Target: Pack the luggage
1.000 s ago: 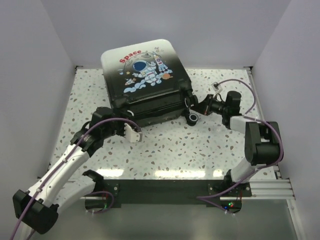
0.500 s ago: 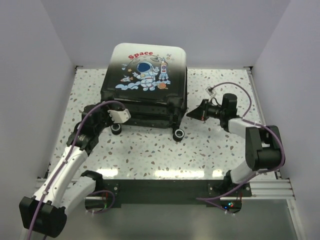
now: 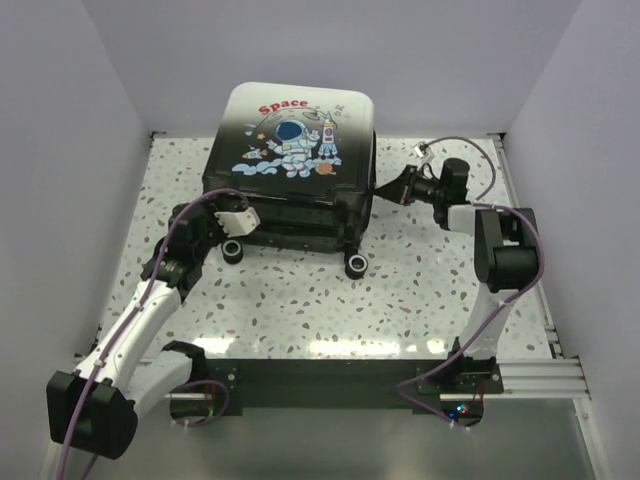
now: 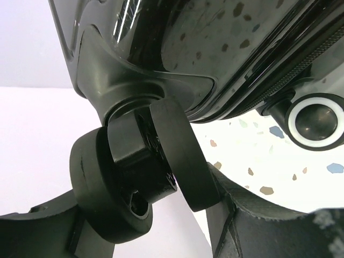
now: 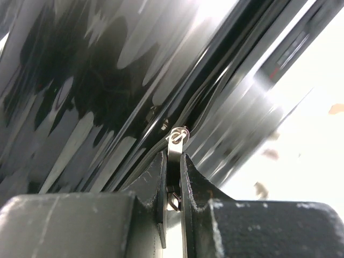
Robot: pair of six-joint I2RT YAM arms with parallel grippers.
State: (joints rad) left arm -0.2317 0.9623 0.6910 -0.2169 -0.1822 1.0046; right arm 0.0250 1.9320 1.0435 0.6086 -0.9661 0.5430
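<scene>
Speckled tabletop with plain white walls. From the top, the luggage lies shut at the back centre, astronaut print up, wheels toward the arms. The left hand is at its near-left corner and the right hand at its right side.

Left wrist view – one black wheel sits between the fingers, and both seem to touch it, so it looks gripped.

Right wrist view – glossy black shell fills the frame, and the right hand's fingers are pinched shut on a small metal zipper pull.
</scene>
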